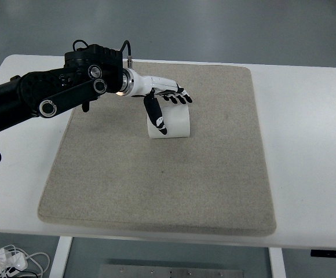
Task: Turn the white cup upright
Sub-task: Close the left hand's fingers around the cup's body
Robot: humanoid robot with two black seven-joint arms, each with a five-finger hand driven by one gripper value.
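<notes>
Near the far edge of the mat (pixel 156 191), about midway between its left and right sides, sits the white cup (pixel 171 121). Whether its mouth faces up or down is hard to tell. The left hand (pixel 163 98) reaches wide open over the cup from the far left. Its fingers (pixel 179 98) curl over the cup's far top edge, and the thumb (pixel 155 116) hangs down in front of it. The mat lies on a white table (pixel 307 150). The black left arm (pixel 46 95) comes in over the table's far left corner.
</notes>
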